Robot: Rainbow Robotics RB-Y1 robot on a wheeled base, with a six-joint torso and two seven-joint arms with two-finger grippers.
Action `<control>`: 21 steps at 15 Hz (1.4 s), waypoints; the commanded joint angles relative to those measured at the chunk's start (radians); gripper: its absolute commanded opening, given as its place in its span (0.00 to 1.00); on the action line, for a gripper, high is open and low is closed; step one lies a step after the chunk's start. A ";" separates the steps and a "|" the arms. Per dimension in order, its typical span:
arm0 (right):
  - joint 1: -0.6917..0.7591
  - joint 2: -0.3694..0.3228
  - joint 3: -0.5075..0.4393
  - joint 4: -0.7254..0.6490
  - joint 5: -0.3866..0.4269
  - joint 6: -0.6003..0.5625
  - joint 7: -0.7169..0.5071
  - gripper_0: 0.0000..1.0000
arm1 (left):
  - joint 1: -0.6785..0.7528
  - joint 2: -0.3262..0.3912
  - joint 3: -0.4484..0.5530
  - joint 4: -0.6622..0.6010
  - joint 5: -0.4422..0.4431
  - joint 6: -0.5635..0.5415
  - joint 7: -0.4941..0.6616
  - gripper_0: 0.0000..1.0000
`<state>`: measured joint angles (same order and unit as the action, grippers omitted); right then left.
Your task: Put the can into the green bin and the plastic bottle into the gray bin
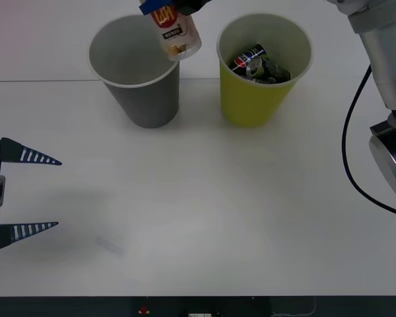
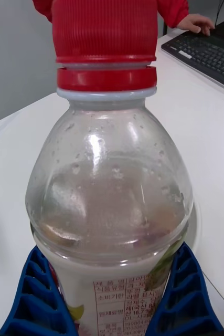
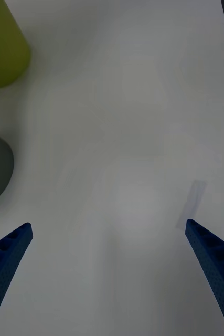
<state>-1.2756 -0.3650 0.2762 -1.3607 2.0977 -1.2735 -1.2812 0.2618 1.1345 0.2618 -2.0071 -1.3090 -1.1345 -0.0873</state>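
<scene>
The right gripper [image 2: 109,299] pinches the bottle [image 1: 176,33] above the gray bin's [image 1: 145,99] right rim; released here, it may clip the rim and tumble out. The left gripper [image 1: 28,193], spread, waits near left
</scene>
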 commanded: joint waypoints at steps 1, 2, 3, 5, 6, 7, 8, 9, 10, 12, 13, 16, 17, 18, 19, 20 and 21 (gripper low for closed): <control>-0.073 0.055 0.032 0.143 0.021 0.043 0.026 0.00 | 0.000 0.000 0.000 0.000 0.000 0.000 0.000 1.00; -0.090 0.069 0.054 0.183 0.025 0.077 0.028 0.00 | 0.000 0.000 0.000 0.000 0.000 0.000 0.000 1.00; -0.103 0.081 0.078 0.221 0.030 0.117 0.026 0.00 | 0.000 0.000 0.000 0.000 0.000 0.000 0.000 1.00; -0.120 0.104 0.116 0.285 0.034 0.186 0.026 0.00 | 0.000 0.000 0.000 0.000 0.000 0.000 0.000 1.00; -0.126 0.107 0.126 0.301 0.034 0.195 0.028 0.00 | 0.000 0.000 0.000 0.000 0.000 0.000 0.000 1.00; -0.126 0.109 0.129 0.307 0.036 0.197 0.034 0.00 | 0.000 0.000 0.000 0.000 0.000 0.000 0.000 1.00; -0.126 0.109 0.132 0.307 0.036 0.197 0.036 0.08 | 0.000 0.000 0.000 0.000 0.000 0.000 0.000 1.00; -0.126 0.109 0.132 0.307 0.036 0.197 0.036 0.34 | 0.000 0.000 0.000 0.000 0.000 0.000 0.000 1.00; -0.126 0.109 0.132 0.307 0.031 0.197 0.036 0.87 | 0.000 0.000 0.000 0.000 0.000 0.000 0.000 1.00; -0.126 0.109 0.132 0.307 0.025 0.197 0.039 1.00 | 0.000 0.000 0.000 0.000 0.000 0.000 0.000 1.00; -0.126 0.109 0.132 0.307 0.024 0.195 0.039 1.00 | 0.000 0.000 0.000 0.000 0.000 0.000 0.000 1.00; -0.126 0.103 0.130 0.305 0.015 0.195 0.042 1.00 | 0.000 0.000 0.000 0.000 0.000 0.000 0.000 1.00; -0.126 0.093 0.127 0.299 0.005 0.189 0.045 1.00 | 0.000 0.000 0.000 0.000 0.000 0.000 0.000 1.00; -0.126 0.080 0.118 0.279 -0.004 0.160 0.045 1.00 | 0.000 0.000 0.000 0.000 0.000 0.000 0.000 1.00; -0.126 0.052 0.089 0.252 -0.044 0.105 0.065 1.00 | 0.000 0.000 0.000 0.000 0.000 0.000 0.000 1.00; -0.126 0.031 0.058 0.238 -0.087 0.056 0.099 1.00 | 0.000 0.000 0.000 0.000 0.000 0.000 0.000 1.00; -0.122 0.003 0.034 0.224 -0.131 0.005 0.128 1.00 | 0.000 0.000 0.000 0.000 0.000 0.000 0.000 1.00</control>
<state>-1.4010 -0.3417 0.3291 -1.1260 1.9998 -1.2308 -1.1756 0.2618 1.1345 0.2618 -2.0071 -1.3090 -1.1345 -0.0873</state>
